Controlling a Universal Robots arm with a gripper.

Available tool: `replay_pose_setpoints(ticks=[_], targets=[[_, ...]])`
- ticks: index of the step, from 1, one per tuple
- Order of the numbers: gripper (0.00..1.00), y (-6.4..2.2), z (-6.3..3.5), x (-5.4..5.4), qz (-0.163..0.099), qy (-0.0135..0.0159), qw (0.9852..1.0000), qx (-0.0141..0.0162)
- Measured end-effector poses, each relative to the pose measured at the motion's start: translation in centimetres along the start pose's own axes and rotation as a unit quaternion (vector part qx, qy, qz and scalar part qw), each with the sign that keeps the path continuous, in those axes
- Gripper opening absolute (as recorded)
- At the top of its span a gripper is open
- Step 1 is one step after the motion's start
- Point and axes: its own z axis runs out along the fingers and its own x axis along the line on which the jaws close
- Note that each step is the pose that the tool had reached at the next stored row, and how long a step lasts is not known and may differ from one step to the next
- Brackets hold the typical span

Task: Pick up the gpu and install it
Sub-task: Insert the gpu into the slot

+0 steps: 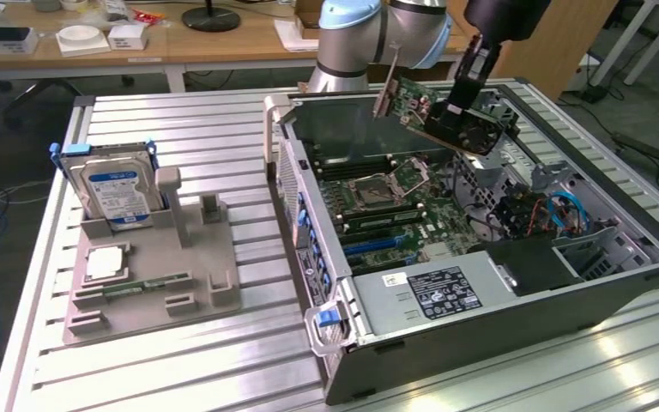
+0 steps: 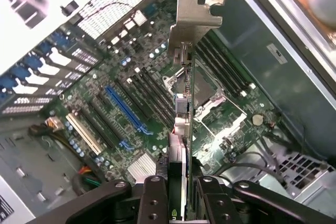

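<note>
exterior: gpu (image 1: 476,133) held tilted by gripper (image 1: 453,110) above open computer case (image 1: 479,318), clear of motherboard (image 1: 387,206) | wrist: fingers (image 2: 153,198) clamped on gpu edge, blue slot (image 2: 126,109) apart from it | risk: with tilt kept, bracket (image 2: 197,11) may be snagged on case wall, slot may be missed

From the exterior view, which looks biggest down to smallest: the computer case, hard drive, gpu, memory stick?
1. computer case
2-3. gpu and hard drive look alike; the gpu is raised and tilted, so unsure
4. memory stick
</note>
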Motion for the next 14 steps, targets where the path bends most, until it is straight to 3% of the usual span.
replay_pose_setpoints(ticks=[3, 6, 7, 14], targets=[[0.26, -0.01, 0.06, 0.00, -0.016, -0.0035, 0.9999, 0.0021], [0.26, -0.01, 0.11, 0.00, -0.030, -0.0101, 0.9995, -0.0011], [0.26, -0.01, 0.17, 0.00, -0.037, -0.0107, 0.9993, -0.0019], [0.26, -0.05, 0.73, 0.00, -0.095, -0.0080, 0.9954, -0.0031]])
